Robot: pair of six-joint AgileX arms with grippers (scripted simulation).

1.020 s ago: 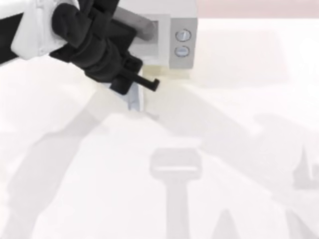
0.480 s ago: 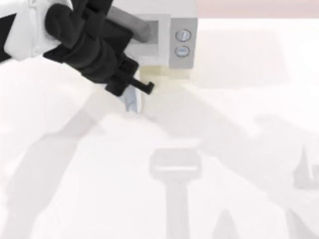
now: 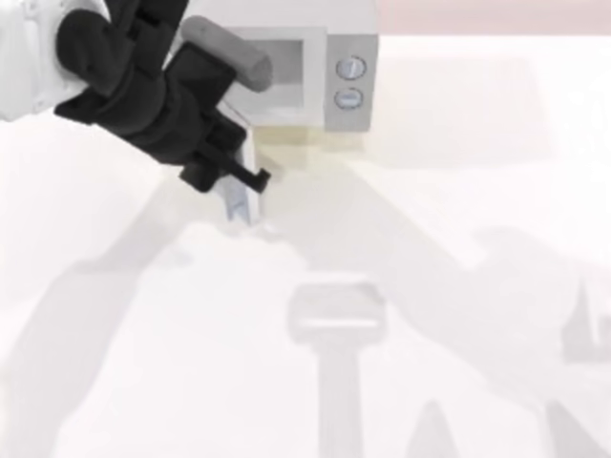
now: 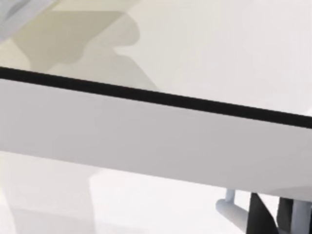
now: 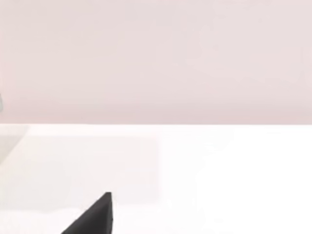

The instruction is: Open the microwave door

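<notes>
A: Where's the microwave [image 3: 315, 72]?

B: Around twelve o'clock on the table [image 3: 458, 286], cavity exposed, two knobs [image 3: 350, 82] on its right front.

A: And the microwave door [image 3: 239, 196]?

B: Swung out toward five o'clock from the cavity's left corner. In the left wrist view it crosses the frame as a grey panel [image 4: 146, 141].

A: The left gripper [image 3: 234, 172]?

B: Directly over the door's outer edge, fingers clamped on the handle [image 4: 233, 214].

A: The right gripper [image 5: 95, 217]?

B: Only a dark tip shows; I cannot tell its grip.
</notes>
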